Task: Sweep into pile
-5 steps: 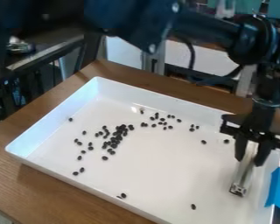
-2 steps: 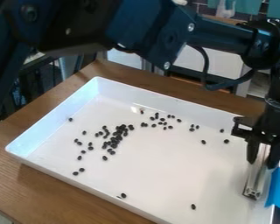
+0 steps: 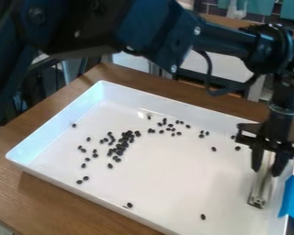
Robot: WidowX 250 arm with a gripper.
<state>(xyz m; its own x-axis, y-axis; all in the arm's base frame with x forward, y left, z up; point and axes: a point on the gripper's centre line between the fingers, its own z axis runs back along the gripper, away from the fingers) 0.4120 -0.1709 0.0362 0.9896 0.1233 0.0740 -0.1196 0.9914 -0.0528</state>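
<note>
Camera view: tool [image 3: 265, 167] grips bar [image 3: 260, 188] above tray [image 3: 161, 223].

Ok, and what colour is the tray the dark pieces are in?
White; the tray shows best in the camera view.

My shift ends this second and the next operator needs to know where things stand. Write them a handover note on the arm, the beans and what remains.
End effector: at the camera view's right, closed on a light metal bar that slants down over the right end of the white tray.
Beans: all dark; the densest cluster sits left of the tray's middle, a looser scatter towards the far wall, with strays around.
Done: the bar is in hand; no single tidy pile yet.
Left: sweep the scatter and strays, including the two near the front, into the cluster.
</note>
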